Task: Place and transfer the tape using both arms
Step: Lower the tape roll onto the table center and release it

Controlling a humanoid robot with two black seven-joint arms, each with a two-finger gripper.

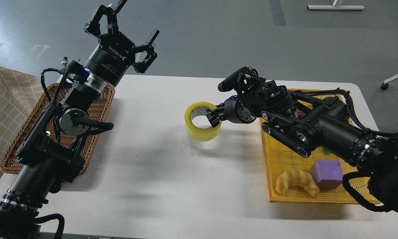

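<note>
White table point(159, 172): right arm point(318, 129) reaches left, gripping tape point(201, 121).

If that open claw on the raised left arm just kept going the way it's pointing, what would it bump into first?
Probably nothing nearby. The left gripper is open and points up and away, beyond the far edge of the table, toward bare grey floor. Depth is hard to judge, but that line looks free. The tape lies off to the side.
</note>
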